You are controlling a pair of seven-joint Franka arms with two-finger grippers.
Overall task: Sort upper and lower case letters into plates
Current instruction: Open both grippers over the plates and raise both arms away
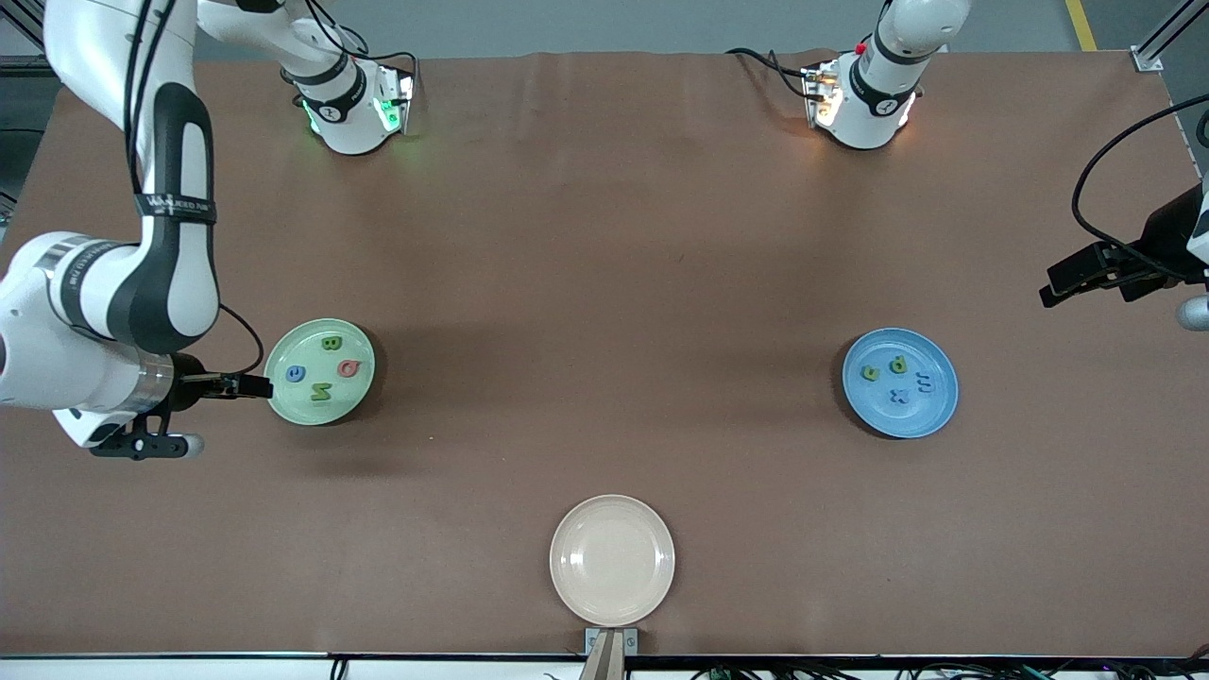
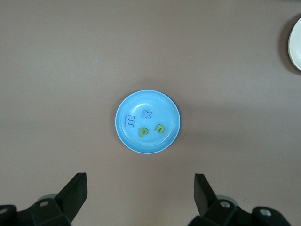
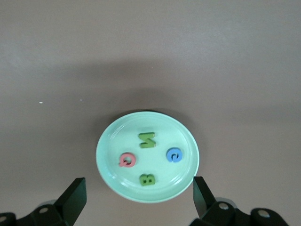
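The pale green plate (image 1: 319,418) (image 3: 117,141) lies toward the right arm's end and holds a green B (image 3: 147,179), a red-pink Q (image 3: 127,160), a blue G (image 3: 173,155) and a green N (image 3: 147,140). The blue plate (image 1: 907,423) (image 2: 162,101) lies toward the left arm's end and holds a blue m (image 2: 130,122), a blue x (image 2: 147,114), a green p (image 2: 143,132) and a green u (image 2: 160,128). My right gripper (image 1: 231,384) (image 3: 138,193) hangs open and empty by the green plate's rim. My left gripper (image 1: 1077,274) (image 2: 141,193) waits open and empty, high off the blue plate.
A cream-beige plate (image 1: 612,560) (image 2: 296,44) with nothing in it sits at the table's edge nearest the front camera, midway between the two arms. Brown tabletop stretches between the plates.
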